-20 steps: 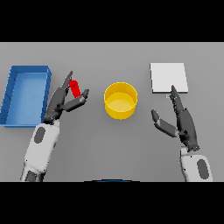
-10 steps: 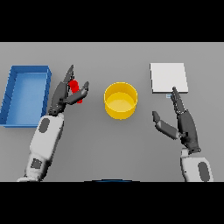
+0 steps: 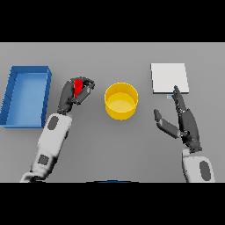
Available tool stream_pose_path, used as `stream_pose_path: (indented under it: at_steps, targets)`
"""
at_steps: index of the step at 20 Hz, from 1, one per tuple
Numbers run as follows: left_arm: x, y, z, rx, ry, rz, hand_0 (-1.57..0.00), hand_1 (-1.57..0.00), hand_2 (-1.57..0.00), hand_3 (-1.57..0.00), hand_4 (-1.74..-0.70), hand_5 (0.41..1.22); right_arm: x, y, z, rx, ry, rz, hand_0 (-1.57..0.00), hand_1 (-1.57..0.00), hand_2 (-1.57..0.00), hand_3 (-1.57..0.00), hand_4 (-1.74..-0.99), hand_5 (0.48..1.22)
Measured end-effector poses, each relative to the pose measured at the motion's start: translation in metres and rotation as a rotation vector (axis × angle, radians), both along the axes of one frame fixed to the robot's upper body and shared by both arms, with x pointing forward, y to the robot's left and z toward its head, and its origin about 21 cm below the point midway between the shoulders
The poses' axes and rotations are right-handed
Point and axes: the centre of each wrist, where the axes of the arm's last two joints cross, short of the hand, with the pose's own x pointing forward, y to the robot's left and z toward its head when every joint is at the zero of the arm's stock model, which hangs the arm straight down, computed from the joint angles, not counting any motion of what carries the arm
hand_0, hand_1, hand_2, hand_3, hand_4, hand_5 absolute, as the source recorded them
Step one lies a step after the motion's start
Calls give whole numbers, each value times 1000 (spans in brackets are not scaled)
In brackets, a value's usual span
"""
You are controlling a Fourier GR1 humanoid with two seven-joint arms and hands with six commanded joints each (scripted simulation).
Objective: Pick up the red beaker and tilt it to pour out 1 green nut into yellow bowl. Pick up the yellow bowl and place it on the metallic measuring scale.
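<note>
Far left on the grey surface (image 3: 110,149): blue tray (image 3: 13,94). Just right of it: left hand (image 3: 72,94), fingers curled round the red beaker (image 3: 78,87), beside the yellow bowl (image 3: 121,100) at centre, not touching it. Right of the bowl: right hand (image 3: 184,123), fingers straight and spread, holding nothing, just below the white scale (image 3: 169,78).
</note>
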Motion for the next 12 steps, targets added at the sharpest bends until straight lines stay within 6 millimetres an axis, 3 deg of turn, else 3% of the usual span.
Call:
stream_pose_path:
  at_steps: [3, 6, 9, 12]
  targets:
    - [-2, -2, -1, -2, 0, -12, -1400, -1406, -1419, -1357, -1542, 1174, 0, 2, -1, 15, 5, 7, 1, 1, 1, 1, -1255, 644]
    - [1, -2, 2, -81, -32, -19, -1483, -1486, -1493, -1462, -1639, 1157, -2, 1, -5, 11, -4, 10, 1, 1, 1, 1, -1248, 645]
    - [4, 0, 19, -173, -79, -48, -1526, -1528, -1531, -1515, -1689, 1140, -1, -1, -3, -1, 0, 3, 1, 1, 1, 1, -1236, 644]
    - [8, 7, 36, -150, -89, -54, -1548, -1549, -1551, -1542, -1714, 1132, -6, -1, -4, -4, -6, 8, 1, 1, 1, 1, -1227, 647]
